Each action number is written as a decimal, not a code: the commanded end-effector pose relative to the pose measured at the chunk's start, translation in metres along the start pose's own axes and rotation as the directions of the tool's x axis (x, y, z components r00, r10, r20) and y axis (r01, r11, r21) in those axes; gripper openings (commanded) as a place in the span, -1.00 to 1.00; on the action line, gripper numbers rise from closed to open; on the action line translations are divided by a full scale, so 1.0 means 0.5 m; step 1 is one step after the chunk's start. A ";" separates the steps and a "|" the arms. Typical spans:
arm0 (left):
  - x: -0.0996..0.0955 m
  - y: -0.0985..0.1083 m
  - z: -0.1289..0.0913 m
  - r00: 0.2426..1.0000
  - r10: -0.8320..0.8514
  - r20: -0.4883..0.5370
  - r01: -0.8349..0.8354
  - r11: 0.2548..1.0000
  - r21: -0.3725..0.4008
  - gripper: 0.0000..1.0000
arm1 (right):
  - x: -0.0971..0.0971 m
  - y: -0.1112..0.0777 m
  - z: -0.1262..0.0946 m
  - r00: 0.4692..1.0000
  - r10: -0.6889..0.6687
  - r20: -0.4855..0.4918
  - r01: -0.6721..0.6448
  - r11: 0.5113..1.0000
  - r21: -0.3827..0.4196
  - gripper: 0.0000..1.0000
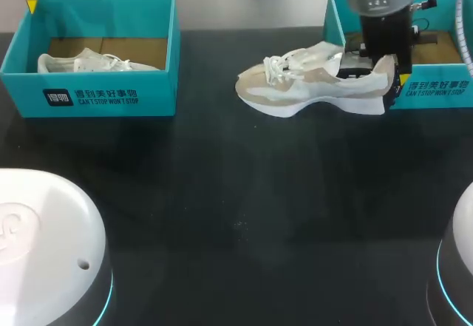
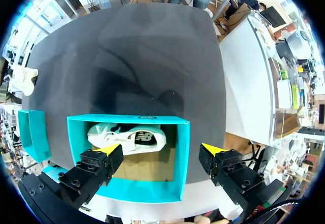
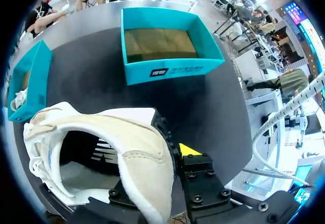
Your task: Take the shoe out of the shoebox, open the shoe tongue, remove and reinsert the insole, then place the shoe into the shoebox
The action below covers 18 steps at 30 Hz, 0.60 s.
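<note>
A white and beige shoe (image 1: 314,82) hangs in the air above the black table, toe to the left, just in front of the right teal shoebox (image 1: 436,86). My right gripper (image 1: 386,73) comes down from above and is shut on the shoe's heel collar (image 3: 144,158); one yellow tip (image 3: 189,149) shows outside the heel and the other finger is hidden inside the shoe. That shoebox (image 3: 162,41) shows an empty cardboard floor. My left gripper (image 2: 161,150) hangs open high above the left teal shoebox (image 2: 127,193).
The left shoebox (image 1: 96,93) at the back left holds a second white shoe (image 1: 92,62), also seen under the left gripper as a white shoe (image 2: 129,137). White round arm bases (image 1: 44,245) stand at the near corners.
</note>
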State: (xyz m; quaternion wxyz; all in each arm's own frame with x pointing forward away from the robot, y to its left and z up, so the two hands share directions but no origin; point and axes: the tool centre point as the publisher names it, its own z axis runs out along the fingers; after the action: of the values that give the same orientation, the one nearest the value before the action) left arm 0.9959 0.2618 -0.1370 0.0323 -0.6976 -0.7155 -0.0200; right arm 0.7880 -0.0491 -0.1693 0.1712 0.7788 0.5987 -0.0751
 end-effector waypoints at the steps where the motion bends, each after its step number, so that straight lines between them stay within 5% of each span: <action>1: 0.001 0.000 -0.001 1.000 0.001 -0.002 -0.001 1.000 0.000 1.00 | 0.036 -0.030 0.013 1.000 -0.011 0.009 0.011 1.000 0.025 -1.00; 9: 0.001 0.000 -0.001 1.000 0.001 -0.002 -0.001 1.000 0.000 1.00 | 0.124 -0.176 0.022 0.999 -0.049 0.006 0.048 0.999 0.020 -1.00; 18: 0.001 0.000 -0.001 1.000 0.001 -0.002 -0.001 1.000 0.000 1.00 | 0.206 -0.282 0.044 0.996 -0.087 -0.013 0.087 0.996 0.015 -1.00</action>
State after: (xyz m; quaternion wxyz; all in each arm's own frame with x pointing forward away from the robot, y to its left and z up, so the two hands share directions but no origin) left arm 0.9959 0.2619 -0.1370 0.0323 -0.6976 -0.7155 -0.0200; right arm 0.6872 0.0517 -0.2314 0.1493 0.7545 0.6343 -0.0782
